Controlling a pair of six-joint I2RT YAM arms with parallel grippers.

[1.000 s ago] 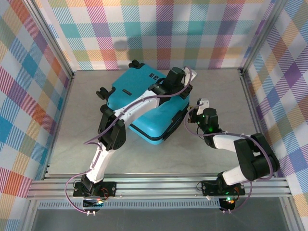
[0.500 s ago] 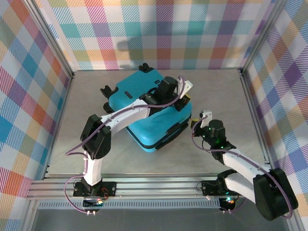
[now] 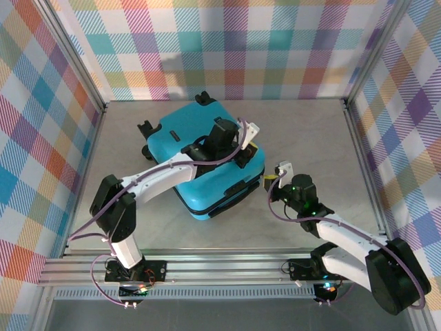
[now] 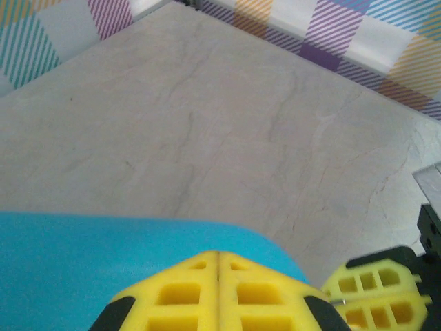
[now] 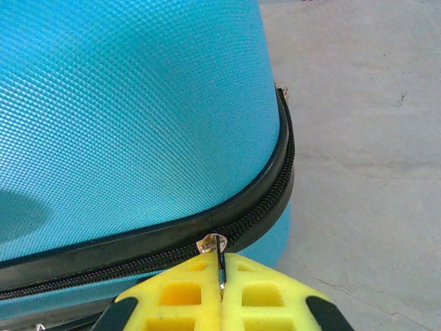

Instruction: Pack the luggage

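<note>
One turquoise pebbled luggage (image 3: 172,131), lid down, black zipper seam (image 5: 279,172), silver pull (image 5: 220,265).

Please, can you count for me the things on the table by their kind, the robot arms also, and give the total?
Robot arms: 2, the left arm and the right arm
Suitcase: 1, turquoise, its zipper pull between the right arm's jaws
Total: 3
</note>
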